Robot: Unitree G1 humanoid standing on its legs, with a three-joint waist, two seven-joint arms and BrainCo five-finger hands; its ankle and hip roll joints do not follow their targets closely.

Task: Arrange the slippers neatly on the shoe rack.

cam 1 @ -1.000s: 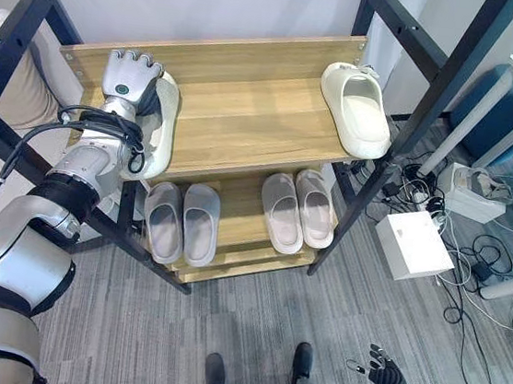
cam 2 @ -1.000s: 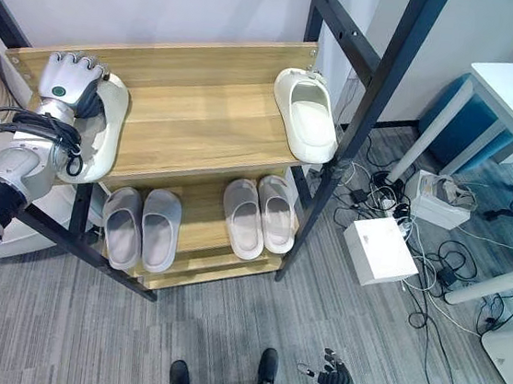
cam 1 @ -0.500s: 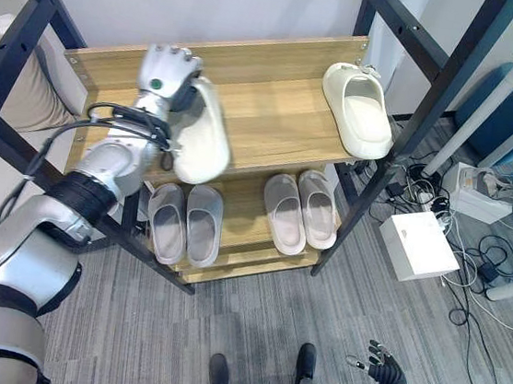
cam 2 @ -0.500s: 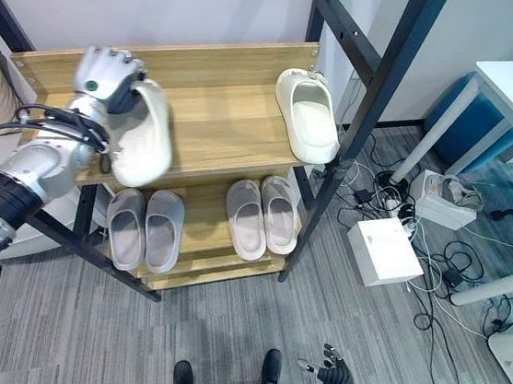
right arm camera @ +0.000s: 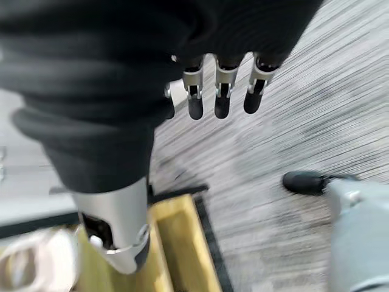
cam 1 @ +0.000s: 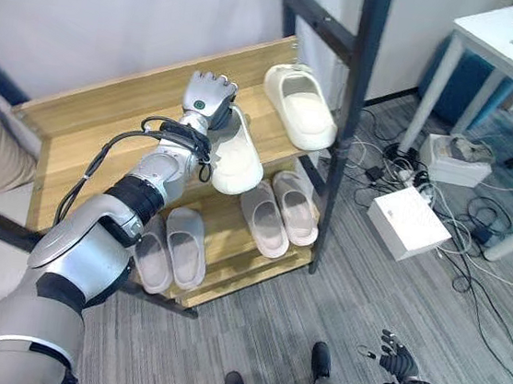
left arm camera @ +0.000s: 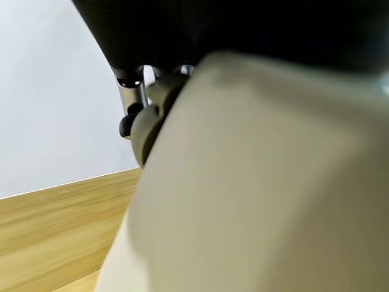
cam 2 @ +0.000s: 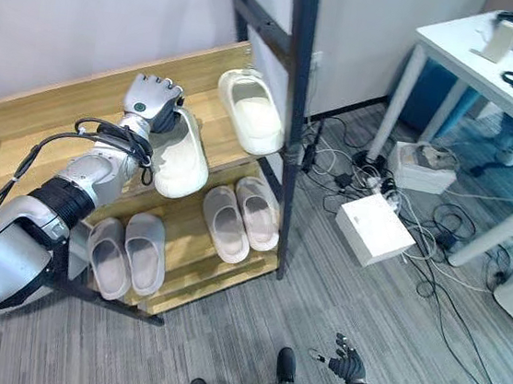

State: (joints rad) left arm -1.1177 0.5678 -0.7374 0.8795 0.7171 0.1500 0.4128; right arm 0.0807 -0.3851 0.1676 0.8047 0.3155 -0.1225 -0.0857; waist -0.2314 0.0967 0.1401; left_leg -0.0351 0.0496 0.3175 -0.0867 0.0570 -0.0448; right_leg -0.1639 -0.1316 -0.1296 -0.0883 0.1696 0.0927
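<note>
Above the shoe rack's top shelf point(cam 1: 106, 129), left robot hand point(cam 1: 208, 99) grips a lengthwise cream slipper point(cam 1: 240, 144).

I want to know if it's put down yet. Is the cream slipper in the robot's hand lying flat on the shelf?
No, tilted: the left hand grips the cream foam slipper, toe hanging past the top wooden shelf.

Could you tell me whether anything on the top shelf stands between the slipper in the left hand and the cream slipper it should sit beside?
Nothing visible does. The left hand holds the carried slipper above the top shelf, and bare wood lies between it and the resting slipper.
</note>
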